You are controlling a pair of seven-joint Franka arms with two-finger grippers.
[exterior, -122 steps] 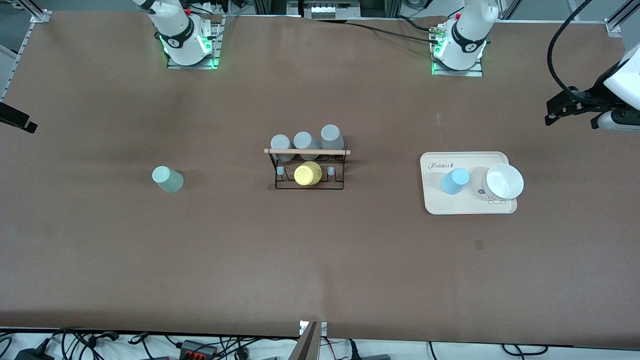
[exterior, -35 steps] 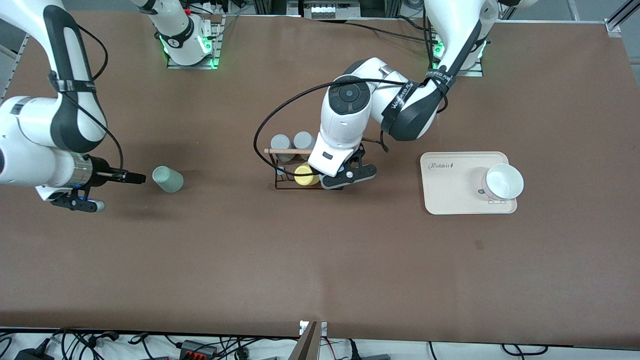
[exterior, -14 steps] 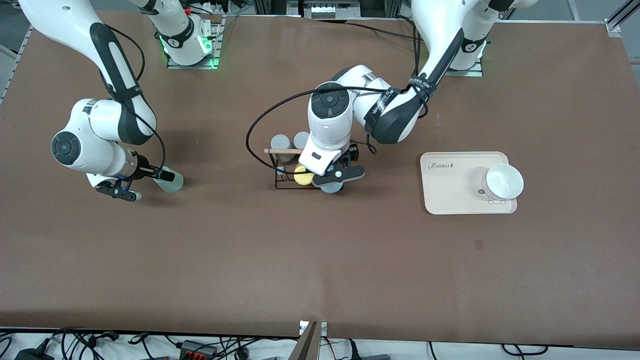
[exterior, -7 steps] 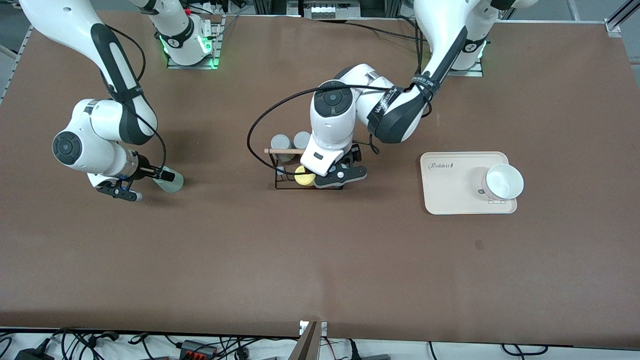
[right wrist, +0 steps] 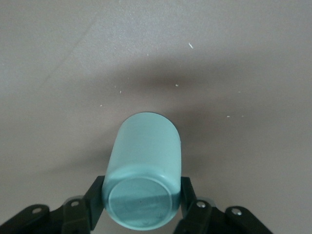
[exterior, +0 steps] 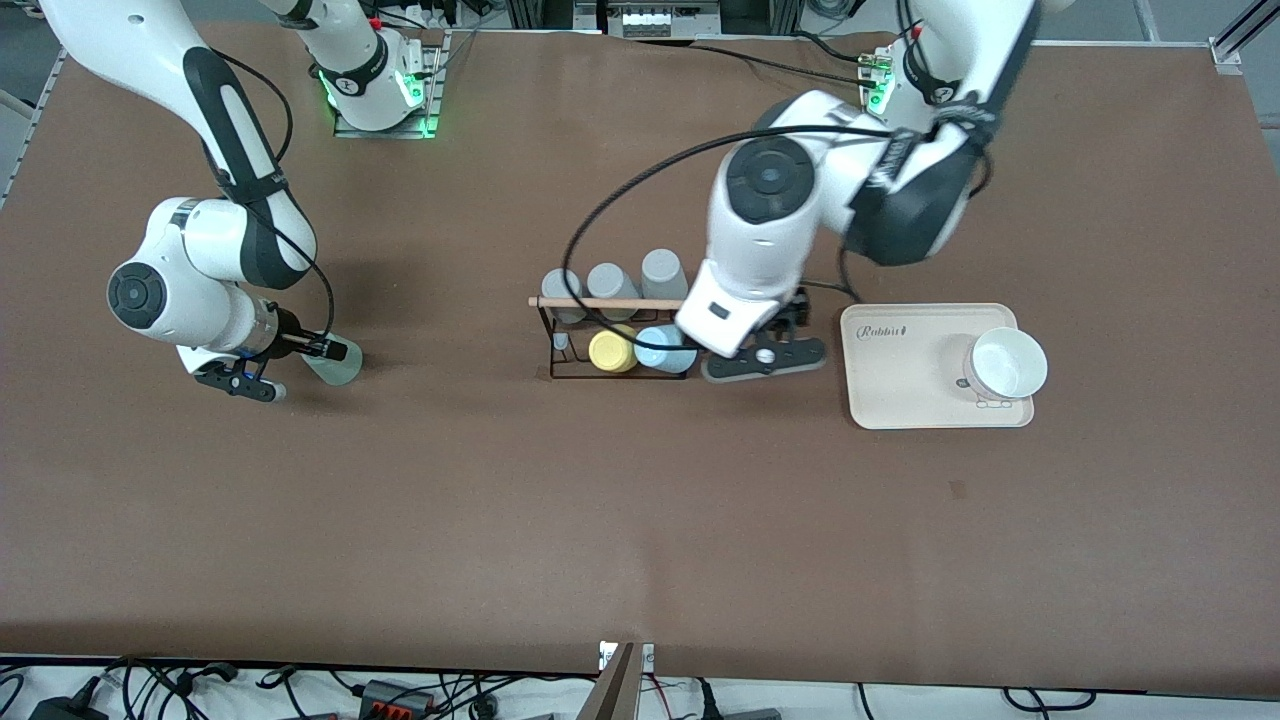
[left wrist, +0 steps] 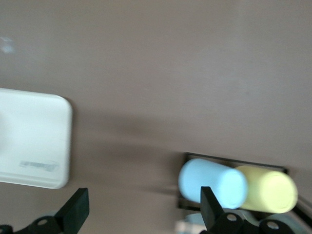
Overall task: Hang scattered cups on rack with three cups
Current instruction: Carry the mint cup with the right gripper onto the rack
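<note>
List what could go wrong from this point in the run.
The right gripper clasps the mint cup only near its base; a lift could let it tip or slip. On the rack, one peg looks free beside the yellow cup; a careless approach could knock it or the blue cup.

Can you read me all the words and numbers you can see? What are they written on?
"Rabbit", in curly letters, on a corner of the cream tray.
A faint mark on the tray in the left wrist view: too blurred to read.
Small marks on the base of the white bowl: too small to read.
No words show on the cups or the rack.
</note>
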